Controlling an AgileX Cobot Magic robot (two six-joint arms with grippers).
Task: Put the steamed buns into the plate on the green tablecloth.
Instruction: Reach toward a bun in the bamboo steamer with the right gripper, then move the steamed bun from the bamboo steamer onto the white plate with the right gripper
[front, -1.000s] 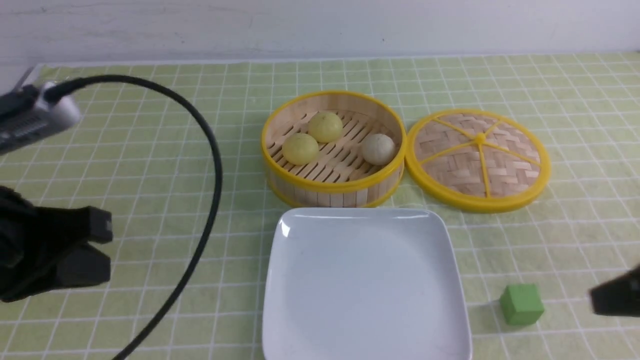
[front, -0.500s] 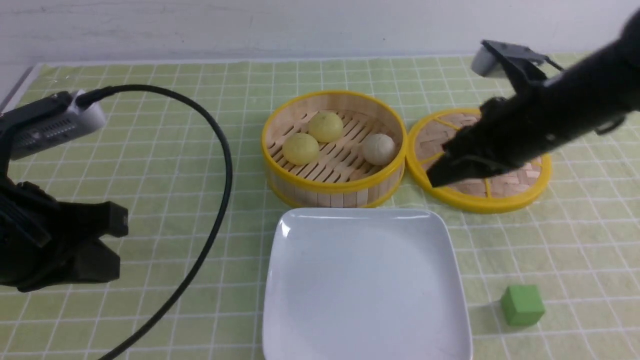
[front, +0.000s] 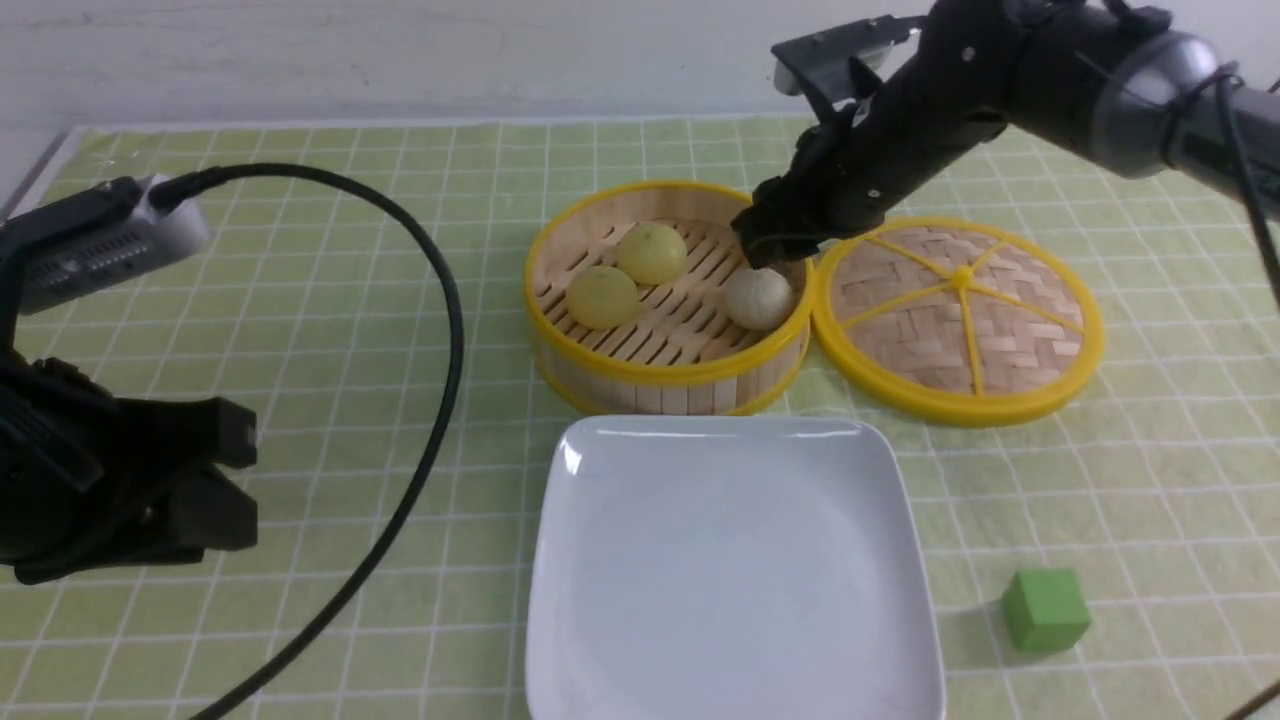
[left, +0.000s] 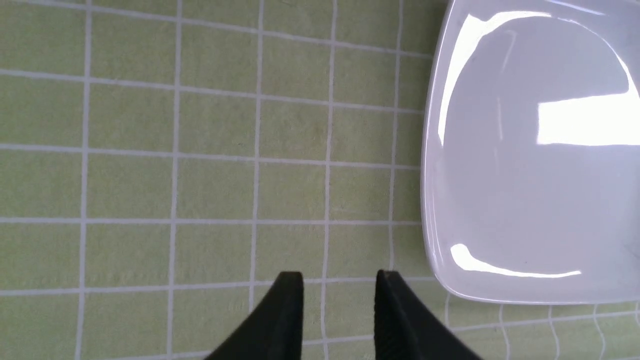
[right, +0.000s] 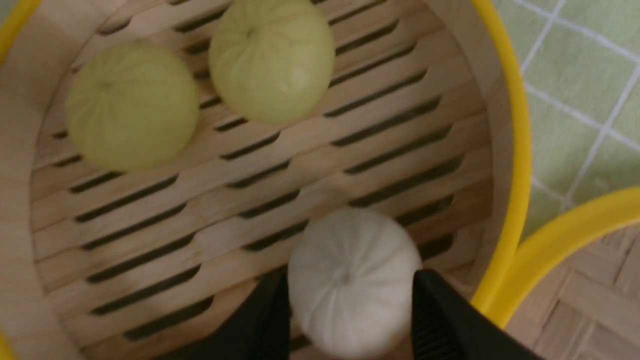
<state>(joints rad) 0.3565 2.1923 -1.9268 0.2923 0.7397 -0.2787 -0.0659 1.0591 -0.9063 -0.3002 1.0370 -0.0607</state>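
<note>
Right arm (front: 1000, 70) extended, right end effector (front: 762, 252) tipped down, parted — left end effector (front: 232, 482) held high, parted.

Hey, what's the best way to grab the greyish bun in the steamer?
From above, pinching the greyish bun across its widest middle. It's a smooth dome sitting close to the steamer wall, so a side approach looks blocked. The right claw straddles it, open.
</note>
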